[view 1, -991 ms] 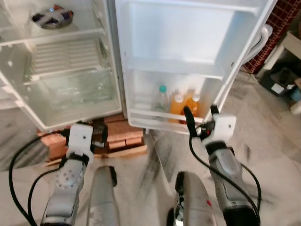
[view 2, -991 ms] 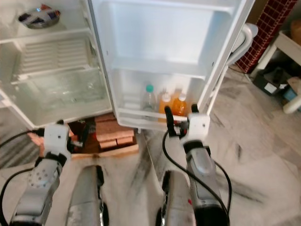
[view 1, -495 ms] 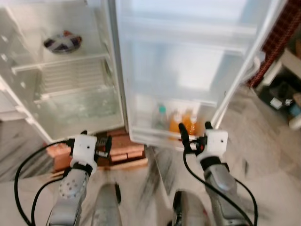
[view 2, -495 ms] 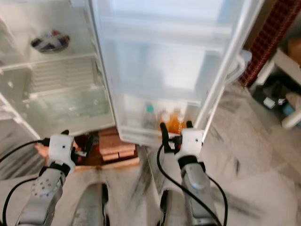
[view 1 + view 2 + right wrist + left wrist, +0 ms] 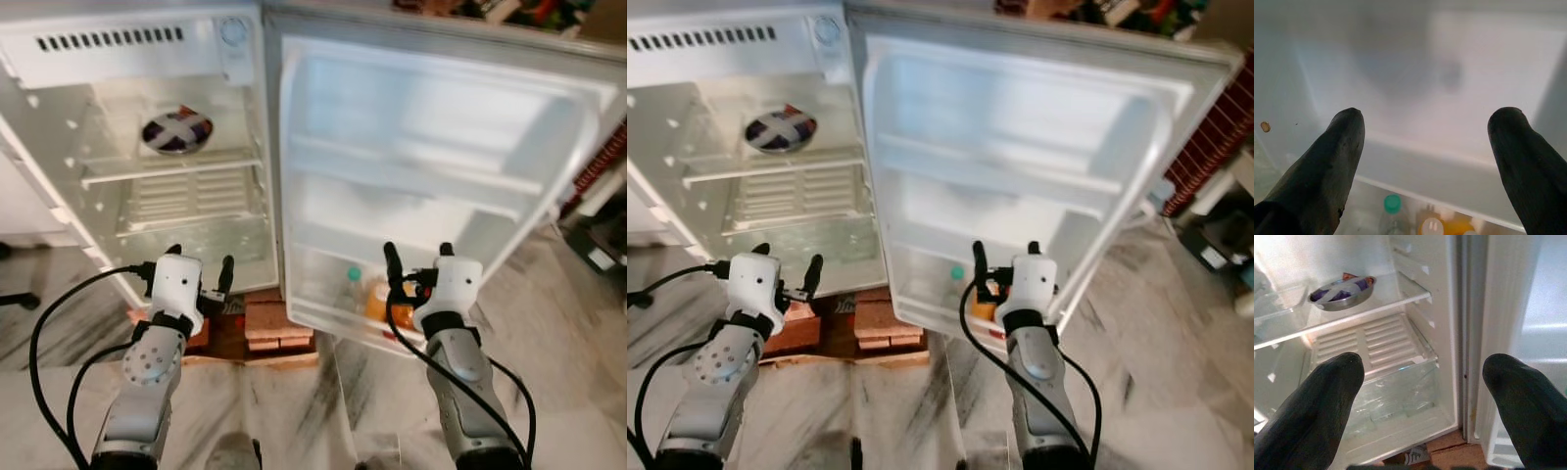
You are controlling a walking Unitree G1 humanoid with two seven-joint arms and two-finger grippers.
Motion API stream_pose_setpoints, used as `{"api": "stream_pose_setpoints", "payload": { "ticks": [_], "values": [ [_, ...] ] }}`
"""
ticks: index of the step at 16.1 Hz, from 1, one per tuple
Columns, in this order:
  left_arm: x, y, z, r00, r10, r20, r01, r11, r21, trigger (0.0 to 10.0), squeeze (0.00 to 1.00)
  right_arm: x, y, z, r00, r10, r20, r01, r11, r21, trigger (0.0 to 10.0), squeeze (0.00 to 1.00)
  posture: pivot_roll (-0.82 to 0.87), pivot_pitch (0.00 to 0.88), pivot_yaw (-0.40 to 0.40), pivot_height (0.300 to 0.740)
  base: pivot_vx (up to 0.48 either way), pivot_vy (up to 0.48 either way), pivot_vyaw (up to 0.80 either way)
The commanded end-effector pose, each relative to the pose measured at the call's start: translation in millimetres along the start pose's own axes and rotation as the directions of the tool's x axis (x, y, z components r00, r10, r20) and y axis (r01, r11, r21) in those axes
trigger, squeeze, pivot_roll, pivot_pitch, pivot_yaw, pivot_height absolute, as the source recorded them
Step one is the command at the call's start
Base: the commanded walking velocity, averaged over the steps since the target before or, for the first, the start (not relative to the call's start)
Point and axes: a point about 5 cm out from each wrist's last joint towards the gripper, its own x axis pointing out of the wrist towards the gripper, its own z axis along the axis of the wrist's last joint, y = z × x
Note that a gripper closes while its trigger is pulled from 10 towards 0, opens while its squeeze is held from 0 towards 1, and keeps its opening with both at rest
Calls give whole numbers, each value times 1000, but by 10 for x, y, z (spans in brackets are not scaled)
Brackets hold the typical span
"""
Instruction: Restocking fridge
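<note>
- Red bricks [image 5: 269,323] are sitting under the cabinet, stacked on a wooden board (propping it up off the ground).
- Grey-veined marble floor [image 5: 323,401] is running across the foreground.
- Red lattice screen [image 5: 602,157] is showing at the right edge, with blurred dark clutter near it.

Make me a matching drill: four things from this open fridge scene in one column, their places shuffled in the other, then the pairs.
Things:
1. steel bowl
2. green-capped bottle
3. bricks
4. clear drawer

Places:
A. bottom shelf of the open door
B. on the floor beneath the fridge
C. upper glass shelf inside the cabinet
D. lowest part of the cabinet, under the slatted cover

Pairs: 1-C, 2-A, 3-B, 4-D
</note>
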Motion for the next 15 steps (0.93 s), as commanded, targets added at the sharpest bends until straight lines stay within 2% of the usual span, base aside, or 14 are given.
{"api": "stream_pose_setpoints", "payload": {
  "ticks": [1,3,5,7,10,12,14,15],
  "values": [
    [-52,-50,-64,1000,-4,-24,4,1000,-4,10000,0,-63,-26,-65,1000,-11,-28,11,1000,4,10000,0,113,32,-41,740,0,0,0],
    [-142,-79,-117,999,2,-43,-2,1000,1,10000,0,-131,-38,-117,998,-7,-62,8,1000,19,10000,0,122,39,-56,740,0,0,0],
    [-166,-99,-128,999,1,-49,-2,1000,-8,10000,0,-146,-25,-124,998,18,-59,-17,1000,19,10000,0,126,42,-63,740,0,0,0],
    [-147,-123,-107,999,-6,-35,6,1000,7,10000,0,-105,16,-114,997,64,-53,-65,998,-18,10000,0,127,45,-67,740,0,-424,0],
    [-48,-84,-53,1000,23,-19,-23,1000,-8,10000,0,43,65,-38,993,113,-37,-112,994,12,10000,0,126,49,-64,740,0,-464,0],
    [-53,-91,-57,1000,19,-20,-19,1000,-4,10000,0,38,108,-62,984,167,-55,-166,986,28,10000,0,125,50,-63,740,0,-458,0],
    [-70,-95,-79,1000,16,-26,-16,1000,-2,10000,0,-27,182,-112,958,275,-85,-269,960,75,10000,0,122,54,-63,740,0,-411,0],
    [-75,-101,-90,999,16,-30,-16,1000,0,10000,0,-97,255,-148,910,399,-111,-385,914,132,10000,0,120,56,-63,740,0,-368,0]
  ]
}}
